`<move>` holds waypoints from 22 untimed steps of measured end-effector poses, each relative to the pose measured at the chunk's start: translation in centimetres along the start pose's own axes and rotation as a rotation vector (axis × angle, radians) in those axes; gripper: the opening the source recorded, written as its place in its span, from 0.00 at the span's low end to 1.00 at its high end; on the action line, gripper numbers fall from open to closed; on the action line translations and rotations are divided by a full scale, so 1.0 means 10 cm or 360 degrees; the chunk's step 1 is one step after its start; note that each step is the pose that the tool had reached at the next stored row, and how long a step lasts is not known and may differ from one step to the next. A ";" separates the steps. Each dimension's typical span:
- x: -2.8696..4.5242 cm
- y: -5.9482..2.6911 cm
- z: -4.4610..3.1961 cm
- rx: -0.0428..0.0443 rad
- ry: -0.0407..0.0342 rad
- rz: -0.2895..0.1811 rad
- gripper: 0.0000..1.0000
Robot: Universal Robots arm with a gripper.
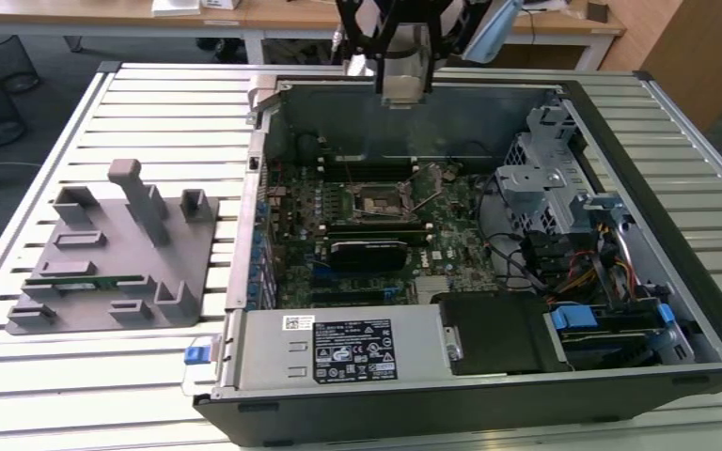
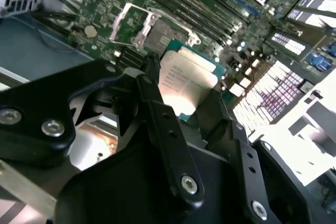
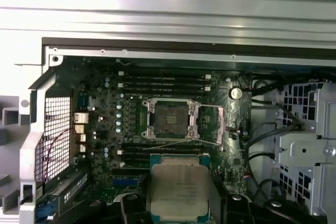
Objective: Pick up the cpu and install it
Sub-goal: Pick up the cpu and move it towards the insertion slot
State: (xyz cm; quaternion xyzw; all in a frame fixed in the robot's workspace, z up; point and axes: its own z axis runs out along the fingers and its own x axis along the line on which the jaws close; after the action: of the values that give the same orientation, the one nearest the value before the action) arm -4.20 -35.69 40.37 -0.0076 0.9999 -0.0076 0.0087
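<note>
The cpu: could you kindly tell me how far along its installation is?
Pickup looks done: the pincer holds the cpu above the motherboard. The socket sits open and empty, so seating the cpu there is what is left.

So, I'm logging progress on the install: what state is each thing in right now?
cpu, held over the motherboard, not seated
gripper, shut on the cpu
socket, empty, frame swung open
computer case, side open
memory stick, lying in the grey fixture
</note>
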 end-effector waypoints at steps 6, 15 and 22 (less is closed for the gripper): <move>-0.139 -0.001 0.008 0.0000 0.0000 0.0000 0.53; -0.362 -0.004 0.019 0.0000 0.0000 0.0000 0.53; -0.474 -0.005 0.025 0.0000 0.0000 0.0000 0.53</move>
State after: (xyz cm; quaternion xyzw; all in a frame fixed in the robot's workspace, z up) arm 0.55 -35.67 40.21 -0.0076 0.9999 -0.0077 0.0087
